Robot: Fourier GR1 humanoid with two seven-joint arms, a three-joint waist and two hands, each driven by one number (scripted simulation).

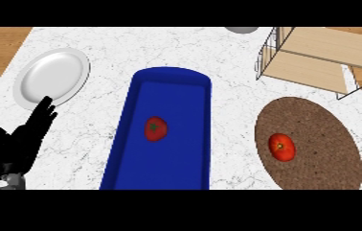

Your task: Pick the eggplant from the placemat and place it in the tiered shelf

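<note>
The tiered shelf (314, 57) and blue tray (166, 134) run past the edges, as does a grey, perhaps bowl-like object (243, 29).

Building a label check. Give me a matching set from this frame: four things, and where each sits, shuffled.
Things:
1. white plate
2. blue tray
3. brown placemat
4. shelf

Places:
A. far right corner
B. centre of counter
C. far left
D. near right

Pairs: 1-C, 2-B, 3-D, 4-A. The left hand rests open at the lower left.
</note>
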